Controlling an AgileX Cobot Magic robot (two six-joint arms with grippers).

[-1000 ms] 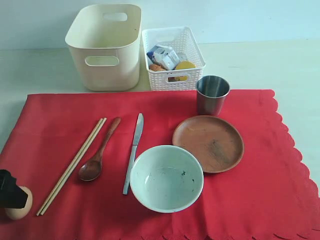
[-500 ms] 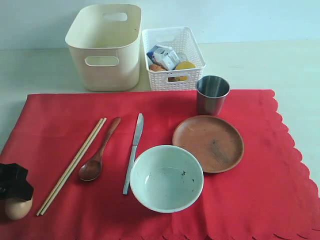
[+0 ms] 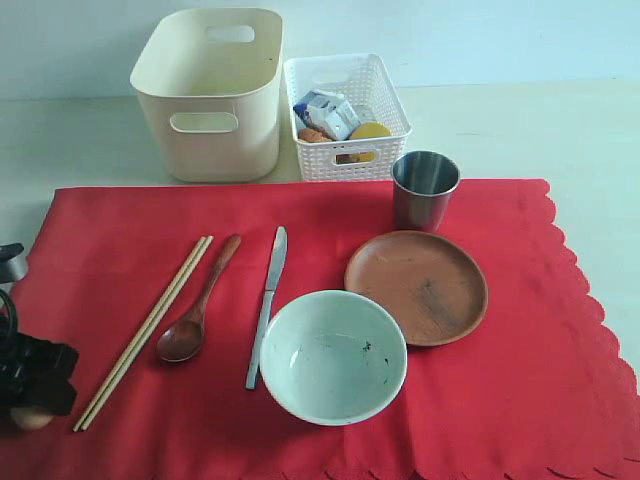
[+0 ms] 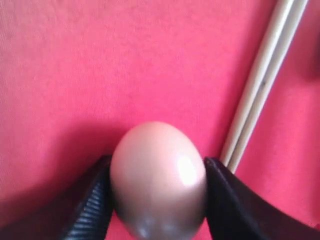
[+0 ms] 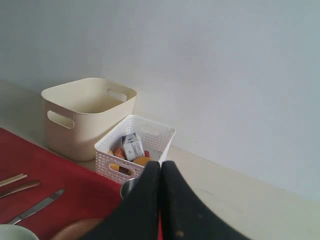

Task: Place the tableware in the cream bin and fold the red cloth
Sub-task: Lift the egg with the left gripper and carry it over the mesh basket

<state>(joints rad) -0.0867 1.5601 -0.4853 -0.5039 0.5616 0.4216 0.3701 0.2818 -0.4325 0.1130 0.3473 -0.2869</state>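
Observation:
On the red cloth (image 3: 510, 390) lie the chopsticks (image 3: 145, 330), wooden spoon (image 3: 197, 305), knife (image 3: 267, 300), pale bowl (image 3: 333, 357), brown plate (image 3: 416, 287) and steel cup (image 3: 425, 189). The cream bin (image 3: 210, 95) stands behind the cloth at the back left. At the cloth's front left corner my left gripper (image 3: 30, 400) covers a brown egg (image 3: 28, 418); its fingers (image 4: 95, 210) press both sides of the egg (image 4: 157, 175), beside the chopsticks (image 4: 262, 80). My right gripper (image 5: 160, 167) is shut and empty, held high, outside the exterior view.
A white lattice basket (image 3: 345, 115) with a milk carton and other food stands right of the cream bin, just behind the steel cup. The bare pale table (image 3: 560, 130) stretches to the right of the basket.
The left gripper has come down over the egg and closed its fingers onto it. The tableware and the right arm have not moved.

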